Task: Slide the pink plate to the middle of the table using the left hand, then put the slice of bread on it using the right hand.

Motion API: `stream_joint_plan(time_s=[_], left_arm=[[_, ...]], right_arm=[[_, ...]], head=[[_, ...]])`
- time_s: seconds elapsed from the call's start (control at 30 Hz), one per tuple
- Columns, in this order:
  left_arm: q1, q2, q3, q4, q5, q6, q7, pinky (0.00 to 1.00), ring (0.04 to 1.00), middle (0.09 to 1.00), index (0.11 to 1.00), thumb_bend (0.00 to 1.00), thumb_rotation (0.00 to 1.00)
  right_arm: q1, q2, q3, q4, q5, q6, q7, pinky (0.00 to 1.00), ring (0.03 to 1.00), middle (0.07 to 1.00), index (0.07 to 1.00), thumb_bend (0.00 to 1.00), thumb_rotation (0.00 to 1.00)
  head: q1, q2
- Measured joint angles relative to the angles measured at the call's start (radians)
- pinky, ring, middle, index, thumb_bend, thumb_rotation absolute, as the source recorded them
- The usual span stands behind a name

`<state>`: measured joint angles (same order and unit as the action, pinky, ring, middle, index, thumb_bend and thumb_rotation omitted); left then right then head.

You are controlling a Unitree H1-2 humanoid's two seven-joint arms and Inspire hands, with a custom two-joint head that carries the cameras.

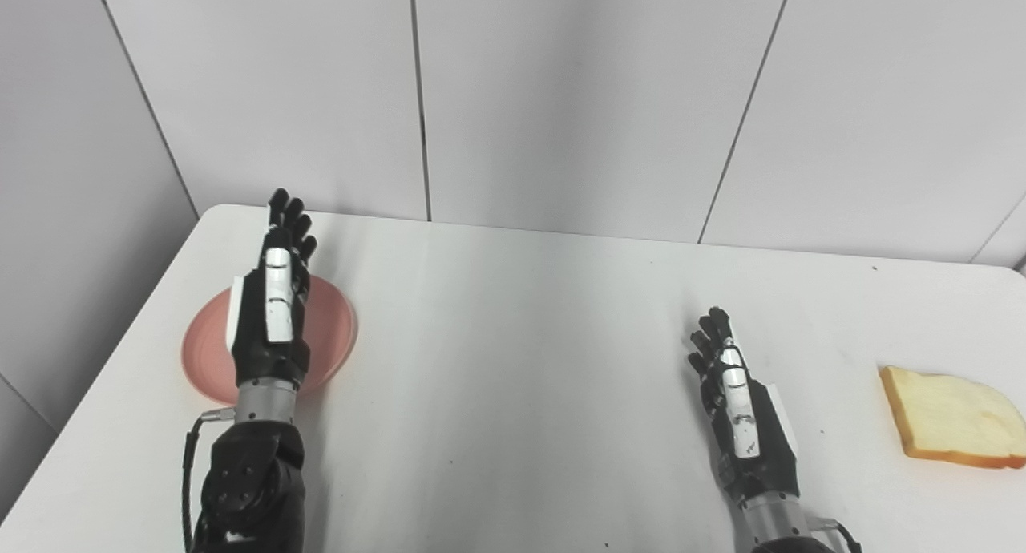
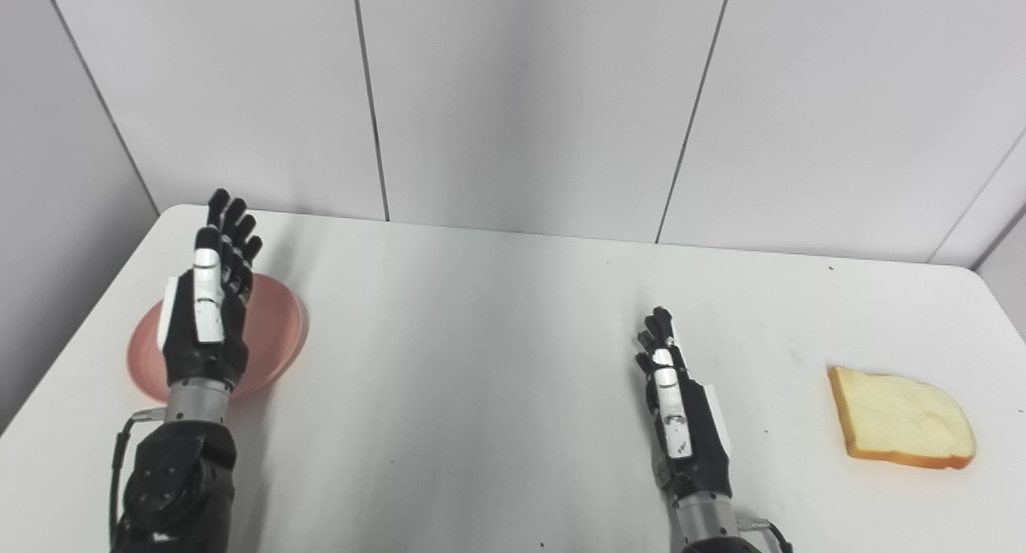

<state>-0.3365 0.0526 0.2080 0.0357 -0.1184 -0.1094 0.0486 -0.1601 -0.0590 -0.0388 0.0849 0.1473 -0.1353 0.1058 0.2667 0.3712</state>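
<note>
the pink plate [image 1: 333,328] sat near the table's [image 1: 521,361] left edge, well short of its middle. the left hand [image 1: 272,304] stood in front of the plate, fingers extended and apart, holding nothing; it covered the plate's centre, and neither view showed whether it touched the plate or hung above it. the slice of bread [image 2: 902,417] lay flat, far to the right of the plate, near the table's right edge. the right eye view showed the whole slice with bare table past it, while in the left eye view the slice ran to the picture's right border. the right hand [image 2: 681,413] was between plate and bread, nearer the bread but clear of it, fingers loosely spread, empty. both forearms were cut off at the bottom edge.
</note>
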Motion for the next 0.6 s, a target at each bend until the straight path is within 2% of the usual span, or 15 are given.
stream_joint_plan(time_s=[0.07,0.2,0.5,0.6], left_arm=[[-0.011,0.009,0.018,0.023,-0.004,-0.001,0.01,1.0,1.0,0.991,0.996,0.69,1.0],[-0.018,0.017,0.04,0.064,-0.005,-0.003,0.031,1.0,0.939,0.929,0.943,0.73,1.0],[-0.032,0.049,0.073,0.151,-0.004,-0.023,0.061,0.97,0.886,0.847,0.858,0.73,1.0],[-0.035,0.059,0.088,0.17,-0.014,-0.035,0.066,0.94,0.868,0.822,0.847,0.72,1.0]], right_arm=[[0.0,-0.004,-0.008,0.008,0.012,0.0,0.002,1.0,1.0,1.0,1.0,0.56,0.96],[0.0,-0.01,-0.018,0.009,0.023,-0.004,0.004,1.0,1.0,1.0,1.0,0.53,0.98],[0.001,-0.028,-0.025,0.009,0.055,-0.005,0.024,1.0,1.0,1.0,1.0,0.49,0.99],[0.001,-0.036,-0.027,0.009,0.062,-0.005,0.037,1.0,1.0,1.0,1.0,0.54,0.97]], head=[[0.022,-0.005],[0.058,-0.017],[0.144,-0.04],[0.176,-0.044]])
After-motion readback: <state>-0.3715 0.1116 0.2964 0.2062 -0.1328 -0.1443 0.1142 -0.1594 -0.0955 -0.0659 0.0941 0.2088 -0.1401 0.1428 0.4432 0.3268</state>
